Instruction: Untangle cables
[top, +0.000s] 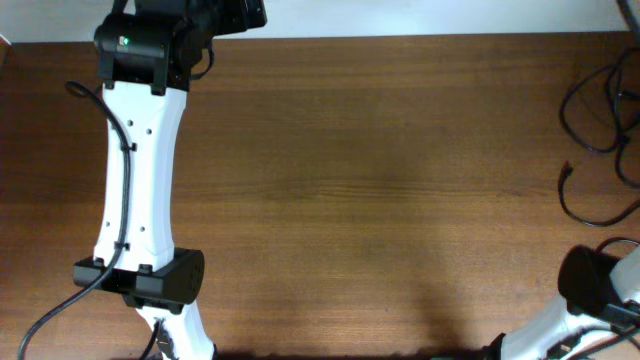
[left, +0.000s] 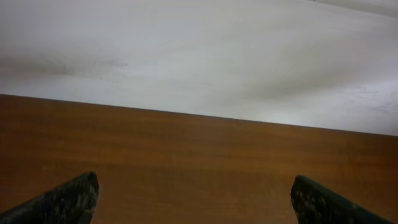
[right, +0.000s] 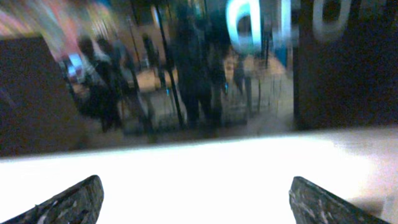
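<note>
The cables (top: 566, 114) are thin black cords in loose loops at the table's far right edge in the overhead view, partly cut off by the frame. One small plug end (top: 567, 169) points left. My left arm (top: 140, 170) reaches to the table's far left corner. Its gripper (left: 196, 190) is open and empty over bare wood at the far edge. My right arm (top: 598, 285) is folded at the near right. Its gripper (right: 196, 190) is open and empty and faces a bright white surface. Neither wrist view shows the cables.
The brown wooden table (top: 380, 180) fills the overhead view. A thicker black wire (top: 118, 190) runs along my left arm. The right wrist view shows a blurred room with people behind the white surface.
</note>
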